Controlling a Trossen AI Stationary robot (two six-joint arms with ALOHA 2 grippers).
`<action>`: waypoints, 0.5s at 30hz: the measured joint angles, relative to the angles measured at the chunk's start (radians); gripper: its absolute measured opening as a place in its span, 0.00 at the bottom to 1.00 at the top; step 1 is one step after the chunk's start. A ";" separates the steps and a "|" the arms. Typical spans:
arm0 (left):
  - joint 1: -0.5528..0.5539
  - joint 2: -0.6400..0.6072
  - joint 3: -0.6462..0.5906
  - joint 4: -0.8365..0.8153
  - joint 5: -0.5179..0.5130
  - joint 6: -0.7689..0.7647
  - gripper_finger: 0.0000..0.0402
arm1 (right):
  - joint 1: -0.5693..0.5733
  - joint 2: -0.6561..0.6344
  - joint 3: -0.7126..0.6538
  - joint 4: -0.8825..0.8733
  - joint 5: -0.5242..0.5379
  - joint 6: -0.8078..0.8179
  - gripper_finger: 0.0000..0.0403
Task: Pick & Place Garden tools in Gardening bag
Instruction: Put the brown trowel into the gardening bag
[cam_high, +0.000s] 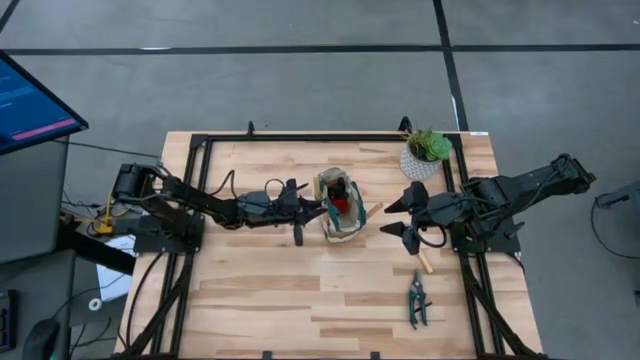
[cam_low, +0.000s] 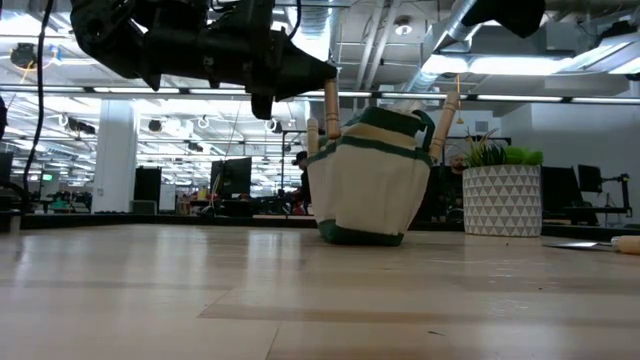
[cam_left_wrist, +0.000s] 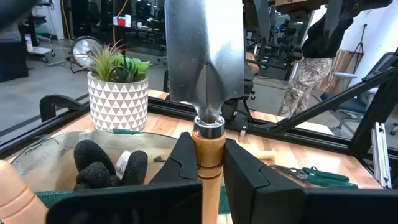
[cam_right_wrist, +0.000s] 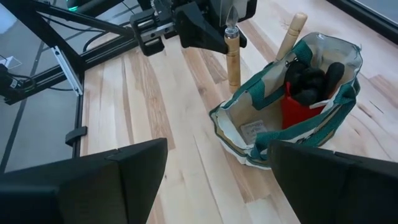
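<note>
While the left gripper (cam_left_wrist: 210, 163) clamps a trowel (cam_left_wrist: 207, 68) by its wooden handle, blade up, just beside the gardening bag (cam_high: 339, 205) at mid-table, the step in hand is judged to be insertion. Next move likely needs shifting it over the bag's mouth, clear of the glove (cam_right_wrist: 308, 81) inside, before lowering. Right gripper (cam_high: 404, 214) waits, jaws spread, beside the bag; pruning shears (cam_high: 416, 299) lie unpicked.

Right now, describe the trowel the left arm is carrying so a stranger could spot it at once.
Start at the beige fabric bag with green trim in the middle of the wooden table. Just beside its rim, the left gripper is shut on a trowel with a silver metal blade and wooden handle. Unlike the wooden handles poking out of the bag, this one hangs outside it, clear of the table.
</note>
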 joint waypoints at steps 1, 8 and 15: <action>0.000 0.000 0.000 0.000 -0.002 0.001 0.02 | 0.000 0.000 0.000 0.000 0.000 -0.004 0.67; 0.000 0.000 0.000 0.000 -0.013 0.021 0.02 | 0.000 0.000 0.000 0.000 0.000 -0.009 0.67; 0.000 0.009 0.000 0.017 -0.019 0.029 0.02 | -0.001 0.000 0.000 0.000 0.000 -0.009 0.67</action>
